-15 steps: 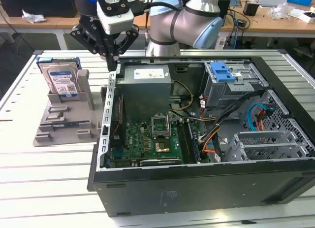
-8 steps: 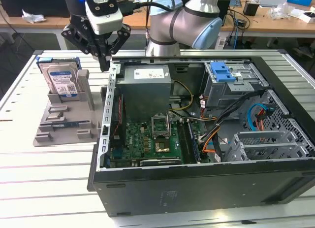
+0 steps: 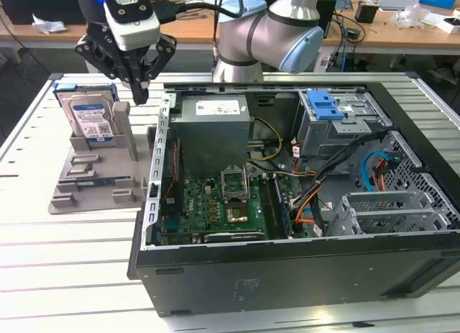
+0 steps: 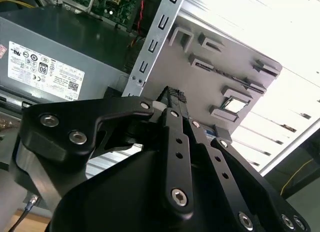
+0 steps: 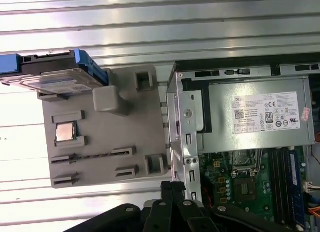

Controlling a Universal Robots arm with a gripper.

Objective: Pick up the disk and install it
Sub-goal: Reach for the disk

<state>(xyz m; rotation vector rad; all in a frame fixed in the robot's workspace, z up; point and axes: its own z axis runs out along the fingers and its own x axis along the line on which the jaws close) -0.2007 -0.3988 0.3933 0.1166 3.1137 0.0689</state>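
While the gripper (image 3: pixel 141 96) hangs with fingers (image 4: pixel 175 137) pressed together on nothing over the edge of the grey fixture plate (image 3: pixel 93 185) nearest the open computer case (image 3: pixel 287 275), the disk (image 3: pixel 89 117) stands upright in that plate's corner slot, a grey post (image 3: pixel 122 121) rising between them.

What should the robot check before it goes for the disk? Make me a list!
1. Disk standing upright in the grey holder: ok.
2. Gripper carrying nothing: ok.
3. Fingers apart enough to take the disk: not ok, they are shut together.
4. Gripper lined up over the disk: not ok, it hangs beside it, towards the computer case.
5. Case open on top: ok, the boards and cables inside show.
6. Free slot in the drive cage: cannot tell.
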